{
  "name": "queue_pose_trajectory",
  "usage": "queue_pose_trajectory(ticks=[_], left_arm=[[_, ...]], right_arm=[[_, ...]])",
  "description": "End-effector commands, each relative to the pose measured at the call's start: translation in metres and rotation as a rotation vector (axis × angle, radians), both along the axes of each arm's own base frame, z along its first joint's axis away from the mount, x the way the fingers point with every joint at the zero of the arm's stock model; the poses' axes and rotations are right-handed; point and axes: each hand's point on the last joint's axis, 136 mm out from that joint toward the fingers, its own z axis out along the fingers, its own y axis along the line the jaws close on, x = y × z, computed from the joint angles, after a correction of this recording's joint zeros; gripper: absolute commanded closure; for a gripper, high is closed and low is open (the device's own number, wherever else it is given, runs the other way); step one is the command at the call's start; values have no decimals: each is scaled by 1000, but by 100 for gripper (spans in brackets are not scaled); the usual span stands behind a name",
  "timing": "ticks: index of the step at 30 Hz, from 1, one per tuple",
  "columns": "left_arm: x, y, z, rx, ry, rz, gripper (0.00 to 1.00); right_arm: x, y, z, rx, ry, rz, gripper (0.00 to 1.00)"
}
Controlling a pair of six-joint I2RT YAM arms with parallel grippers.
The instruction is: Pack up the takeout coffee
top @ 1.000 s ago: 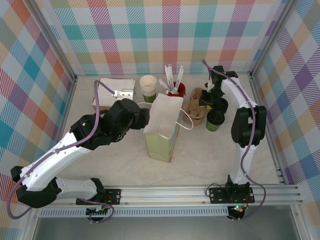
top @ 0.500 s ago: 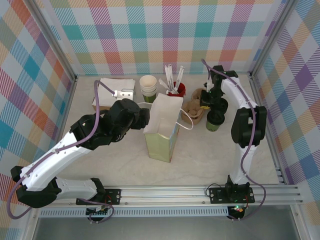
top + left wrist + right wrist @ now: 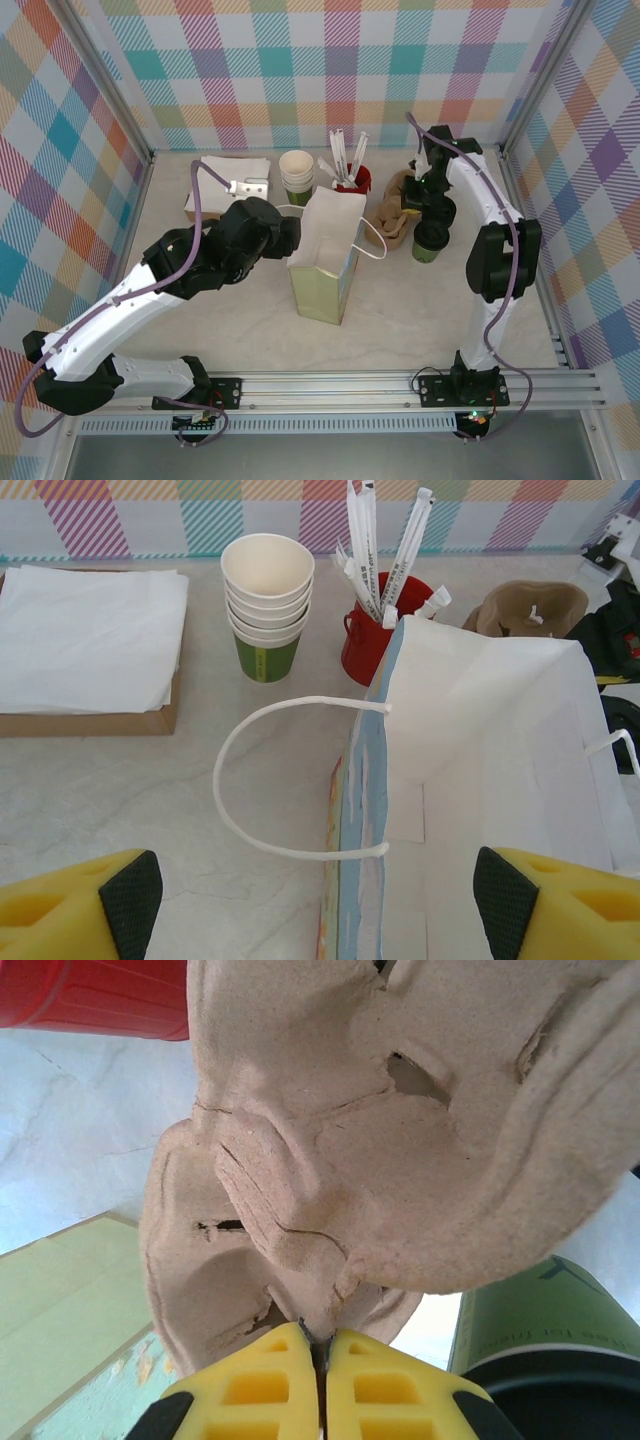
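Overhead, caught the paper bag [image 3: 325, 265] standing open-mouthed, with the takeout coffee [image 3: 431, 240] upright on the table to the bag's right, well clear of it and outside it. Made out no brand name anywhere: found a dark stroke on the olive-green side of the coffee cup in the right wrist view, cut off and unreadable; saw fine print on the white sticks [image 3: 385, 550] in the red cup [image 3: 375, 630] behind the bag, too small to read; noted a yellowish mark on the stack of lidless green cups [image 3: 267, 600] behind the bag's left corner, likewise illegible. Showed the right gripper [image 3: 322, 1355] clenched, yellow pads [image 3: 265, 1390] pressed together on the thin lower edge of the moulded pulp cup carrier [image 3: 330, 1160], between the bag and the coffee, with the cup's black lid just beside the fingers. Showed the left gripper [image 3: 318, 905] spread wide at the bag's left side, grasping nothing, one pad outside the bag over the table and the other over the bag's open mouth, the bag's left wall and white loop handle [image 3: 250, 780] between them. Took in white napkins [image 3: 90, 635] piled on a brown board [image 3: 100, 720] behind and left of the bag.
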Motion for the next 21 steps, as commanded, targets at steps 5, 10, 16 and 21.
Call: queue_pose_trajectory(ticks=[5, 10, 16, 21], left_arm=[[1, -3, 5, -2, -22, -6, 15], [0, -8, 8, -23, -27, -22, 14], [-1, -18, 10, -48, -23, -63, 13], [-1, -24, 10, -69, -18, -82, 12]], right_arm=[[-11, 1, 49, 25, -108, 11, 99], [-19, -4, 74, 19, -170, -5, 99], [-37, -11, 108, 10, -227, -42, 98], [-53, -19, 133, -5, -286, -64, 98]])
